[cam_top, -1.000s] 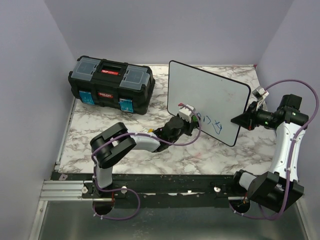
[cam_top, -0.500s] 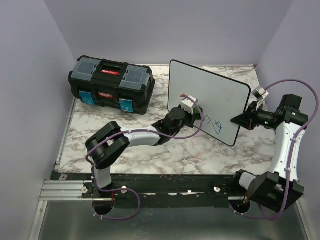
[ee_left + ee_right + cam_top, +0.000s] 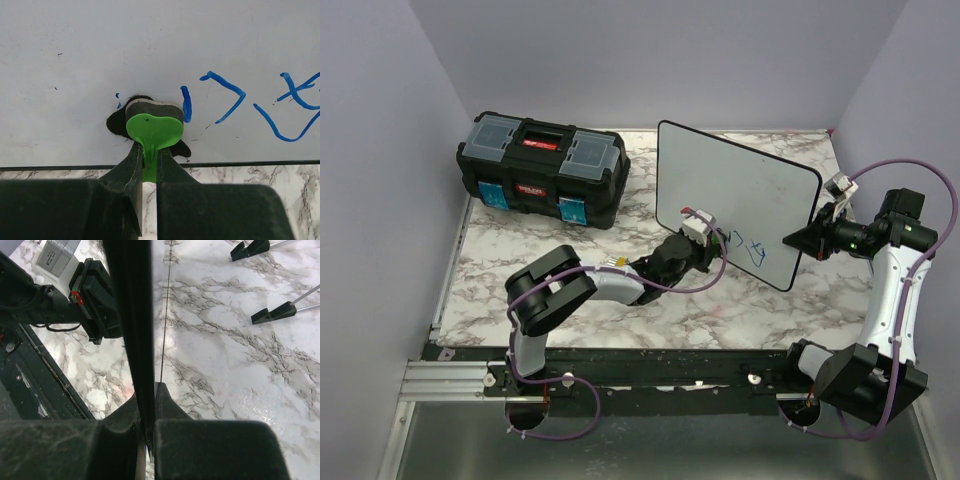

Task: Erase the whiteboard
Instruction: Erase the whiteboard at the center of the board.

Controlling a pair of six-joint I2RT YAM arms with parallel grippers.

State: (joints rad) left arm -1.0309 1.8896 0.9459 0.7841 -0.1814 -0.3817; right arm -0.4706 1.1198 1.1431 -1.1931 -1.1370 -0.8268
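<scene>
Pinching a green heart-shaped plastic eraser (image 3: 152,129) backed with black felt, my left pincer (image 3: 149,159) presses it to the upright whiteboard (image 3: 150,45) beside blue strokes (image 3: 226,95); my right pincer (image 3: 148,412) clamps its thin black rim above the marbled table (image 3: 225,370)

This is looking like a robotics lab test cell. Plain lavender panel walls (image 3: 380,150) are closing in a marble-patterned tabletop (image 3: 500,255) on its left, far and right sides. Black-and-white robot arms (image 3: 890,290) are standing bolted by a silver metal rail (image 3: 450,378) along the near edge, trailing purple cables (image 3: 910,163).
</scene>
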